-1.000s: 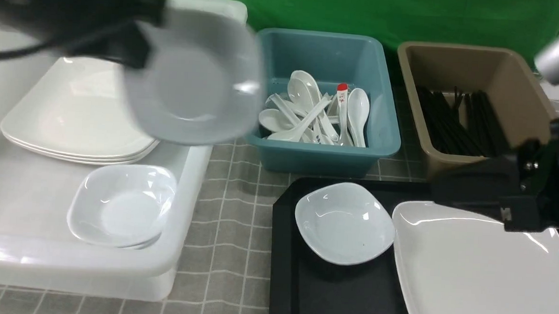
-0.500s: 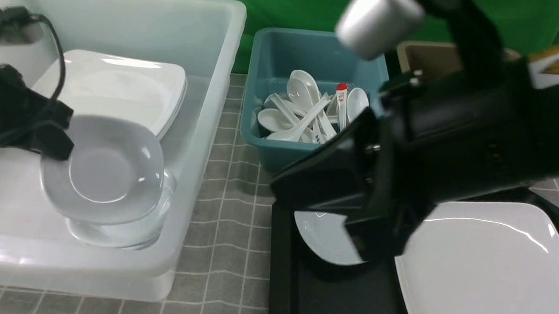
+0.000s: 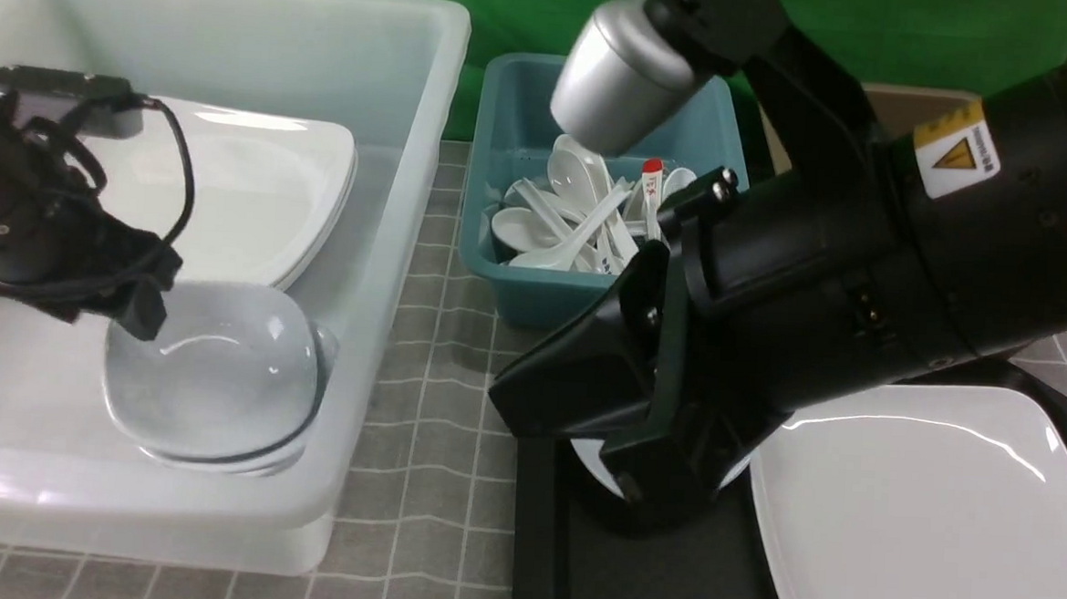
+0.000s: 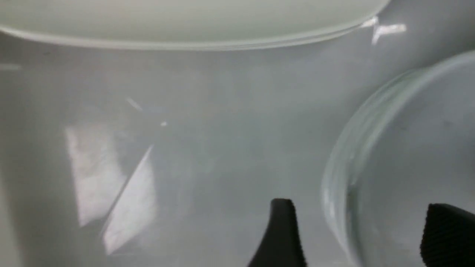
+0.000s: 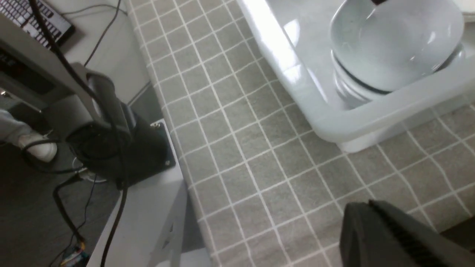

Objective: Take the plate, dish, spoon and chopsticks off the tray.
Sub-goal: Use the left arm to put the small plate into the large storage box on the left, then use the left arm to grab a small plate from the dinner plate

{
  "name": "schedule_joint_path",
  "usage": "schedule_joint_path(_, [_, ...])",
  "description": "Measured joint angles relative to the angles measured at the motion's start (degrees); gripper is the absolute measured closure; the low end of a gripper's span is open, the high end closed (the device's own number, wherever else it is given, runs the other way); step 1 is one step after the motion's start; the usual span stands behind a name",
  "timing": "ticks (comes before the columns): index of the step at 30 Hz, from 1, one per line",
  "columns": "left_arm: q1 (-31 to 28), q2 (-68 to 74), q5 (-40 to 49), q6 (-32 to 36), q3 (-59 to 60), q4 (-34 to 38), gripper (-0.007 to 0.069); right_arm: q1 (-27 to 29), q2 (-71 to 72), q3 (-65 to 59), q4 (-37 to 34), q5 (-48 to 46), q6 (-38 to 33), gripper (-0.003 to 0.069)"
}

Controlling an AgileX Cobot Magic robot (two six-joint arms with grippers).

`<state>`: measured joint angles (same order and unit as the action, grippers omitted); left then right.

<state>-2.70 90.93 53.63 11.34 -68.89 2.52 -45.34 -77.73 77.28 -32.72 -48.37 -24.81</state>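
Front view, A: where's the dish (image 3: pixel 591 456)?
B: On the tray (image 3: pixel 535 528), by its left edge, mostly hidden under the right tool (image 3: pixel 629 473). That tool's fingers are together; can't tell if they pinch the rim.
A: And the left tool (image 4: pixel 358 222)?
B: Fingers apart, straddling the rim of the top stacked dish (image 3: pixel 219 374). That one sits in the white bin (image 3: pixel 389 265) at the left edge of the worktop (image 3: pixel 424 476). No grip on it.
A: And the plate (image 3: pixel 924 512)?
B: Flat on the right half of the tray, close to its right edge.
A: Handling?
B: The dish looks light, stiff and glossy, so slippery, and it likely chips if dropped. Take it at the rim, one finger inside, one outside. The plate is wider, probably heavier, with a low rim. Pinch a side rim deep and expect it to tilt and slide.
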Motion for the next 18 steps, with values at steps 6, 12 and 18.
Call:
schedule_joint_path(6, [1.5, -5.5, 1.6, -4.9, -5.8, 3.1, 0.0125, 0.0, 0.0, 0.0, 8.2, -1.8, 5.1, 0.0632])
schedule_joint_path(12, [20.4, -9.7, -2.7, -3.6, -6.7, 13.0, 0.0510, 2.8, 0.0, 0.0, 35.6, -8.9, 23.6, 0.0632])
schedule_joint_path(18, [39.4, -1.4, -9.6, -10.8, -7.7, 11.9, 0.0615, 8.7, 0.0, 0.0, 44.6, -15.5, 30.9, 0.0628])
